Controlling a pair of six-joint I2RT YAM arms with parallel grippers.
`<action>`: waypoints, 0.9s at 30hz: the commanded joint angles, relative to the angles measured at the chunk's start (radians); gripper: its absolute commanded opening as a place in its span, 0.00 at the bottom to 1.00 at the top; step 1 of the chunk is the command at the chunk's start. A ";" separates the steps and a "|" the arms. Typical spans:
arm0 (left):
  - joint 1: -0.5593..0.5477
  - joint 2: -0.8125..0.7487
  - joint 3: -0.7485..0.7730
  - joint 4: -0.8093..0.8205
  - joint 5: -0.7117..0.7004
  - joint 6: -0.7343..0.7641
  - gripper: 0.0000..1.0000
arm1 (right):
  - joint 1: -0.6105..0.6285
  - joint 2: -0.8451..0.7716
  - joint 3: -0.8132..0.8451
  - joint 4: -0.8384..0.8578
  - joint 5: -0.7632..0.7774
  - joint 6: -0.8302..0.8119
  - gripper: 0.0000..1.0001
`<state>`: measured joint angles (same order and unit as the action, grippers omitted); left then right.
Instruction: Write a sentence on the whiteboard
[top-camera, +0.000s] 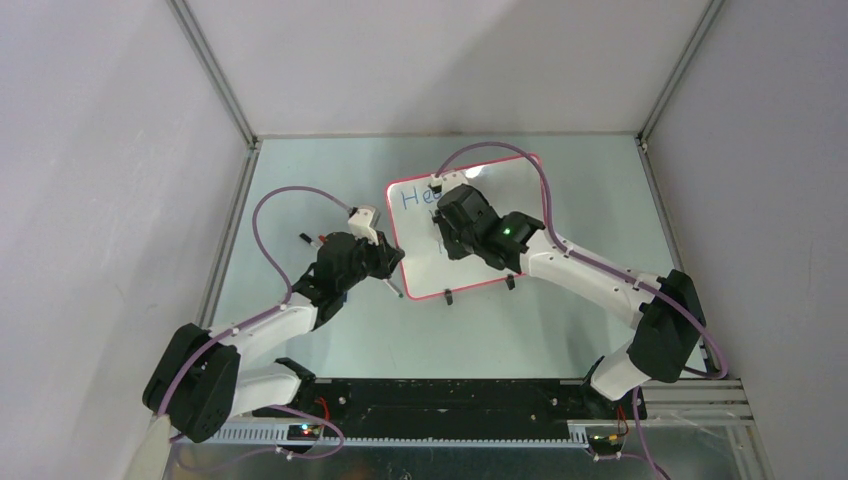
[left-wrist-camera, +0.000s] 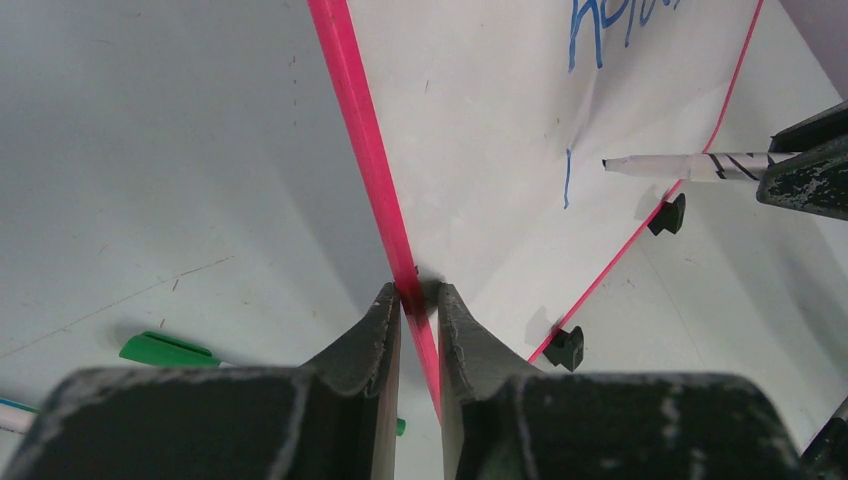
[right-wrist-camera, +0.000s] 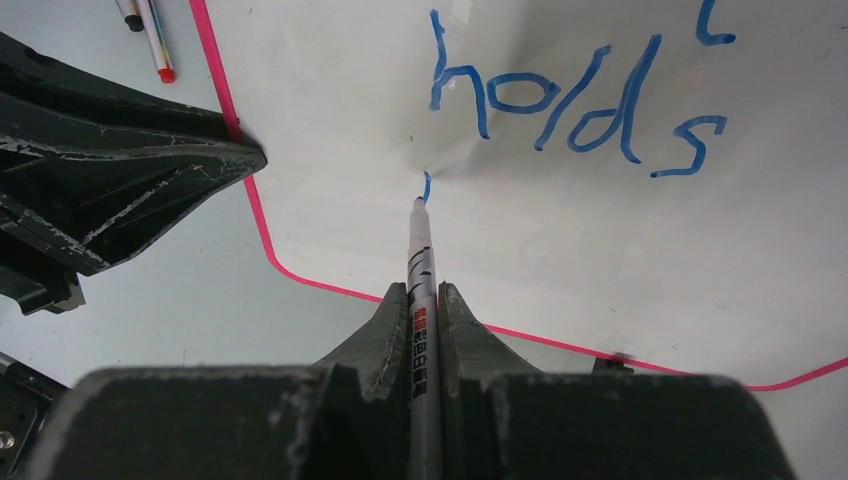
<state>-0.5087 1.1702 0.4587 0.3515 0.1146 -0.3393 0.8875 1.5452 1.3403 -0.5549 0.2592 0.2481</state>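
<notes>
The whiteboard (top-camera: 520, 190) with a thin red frame lies on the table; it also shows in the left wrist view (left-wrist-camera: 480, 140) and the right wrist view (right-wrist-camera: 600, 250). Blue lettering of the sentence (right-wrist-camera: 575, 100) reads "holds" on a second line; a first line (top-camera: 412, 197) is partly hidden by the right arm. My left gripper (left-wrist-camera: 418, 292) is shut on the board's red left edge (left-wrist-camera: 360, 140). My right gripper (right-wrist-camera: 423, 290) is shut on a white marker (right-wrist-camera: 420, 260), its tip at a short blue stroke (right-wrist-camera: 427, 187) below "holds".
A green pen (left-wrist-camera: 165, 350) lies on the table near the left gripper. Two more pens (right-wrist-camera: 150, 30) lie beyond the board's left edge. The board's black feet (left-wrist-camera: 565, 347) stand at its near edge. Grey walls enclose the table.
</notes>
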 joint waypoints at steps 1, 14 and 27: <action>-0.004 -0.023 0.028 -0.004 -0.040 0.042 0.19 | 0.007 -0.029 0.002 0.014 0.019 -0.014 0.00; -0.003 -0.028 0.026 -0.006 -0.040 0.042 0.19 | 0.060 -0.008 0.000 0.022 0.166 -0.032 0.00; -0.004 -0.032 0.026 -0.008 -0.043 0.043 0.19 | 0.044 -0.024 -0.010 0.014 0.093 -0.024 0.00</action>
<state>-0.5087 1.1637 0.4587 0.3431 0.1139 -0.3389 0.9188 1.5455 1.3331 -0.5537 0.2901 0.2314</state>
